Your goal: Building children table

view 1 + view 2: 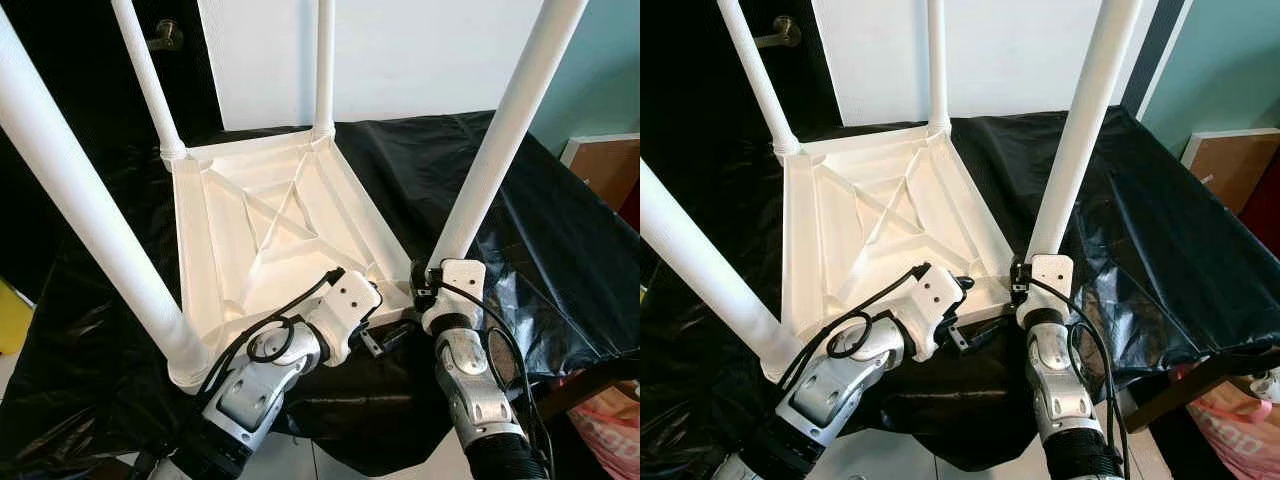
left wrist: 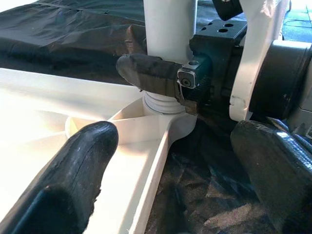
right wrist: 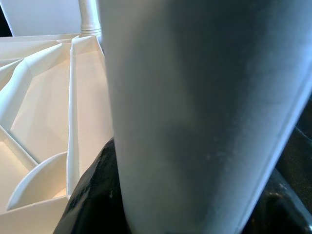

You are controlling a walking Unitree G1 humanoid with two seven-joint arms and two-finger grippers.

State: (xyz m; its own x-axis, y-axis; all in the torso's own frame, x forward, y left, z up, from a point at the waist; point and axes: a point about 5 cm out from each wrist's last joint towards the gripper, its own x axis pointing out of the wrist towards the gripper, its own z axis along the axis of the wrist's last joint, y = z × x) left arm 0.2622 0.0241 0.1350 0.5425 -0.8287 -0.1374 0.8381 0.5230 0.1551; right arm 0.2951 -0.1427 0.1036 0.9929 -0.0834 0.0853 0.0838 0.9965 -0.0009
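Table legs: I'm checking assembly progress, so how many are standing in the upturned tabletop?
4, one at each corner of the tabletop: far left leg, far right leg, near left leg, and near right leg, which the right gripper clasps at its base.

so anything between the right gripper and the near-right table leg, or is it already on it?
Nothing visible in the way. The right gripper is already closed around the near-right leg, just above its socket in the upturned tabletop. The left gripper sits open at the same corner, with no contact visible on the leg.
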